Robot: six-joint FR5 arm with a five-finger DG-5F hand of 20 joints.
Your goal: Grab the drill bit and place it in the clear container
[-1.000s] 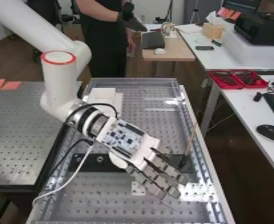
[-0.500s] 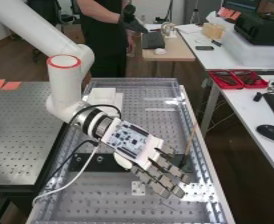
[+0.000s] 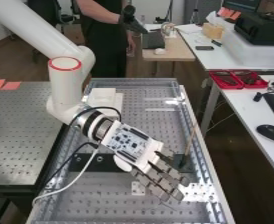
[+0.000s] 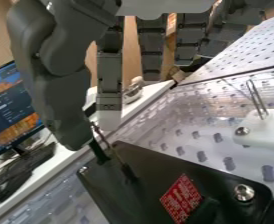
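Over the clear-walled bench bed, the hand (image 3: 157,172) reaches down toward the black plate with its fingers straight. In the wrist view the hand (image 4: 61,100) has its thumb hanging above the edge of the black plate (image 4: 151,172), fingers apart and holding nothing. A thin dark upright piece (image 4: 98,151) stands on that plate close to the thumb tip; I cannot tell whether it is the drill bit. A slim brown rod (image 3: 189,145) rises beside the fingers in the high view. Which thing is the clear container cannot be told.
A white block (image 3: 104,96) stands at the bed's far left. Near the fingers lies a small white bracket (image 3: 139,188). Red trays (image 3: 238,80) and a mouse (image 3: 272,133) are on the right-hand desk. Cables hang from the wrist over the bed's left side.
The arm and hand have shifted slightly to the right in the high view, mostly in the first half second. The fingers have stayed straight.
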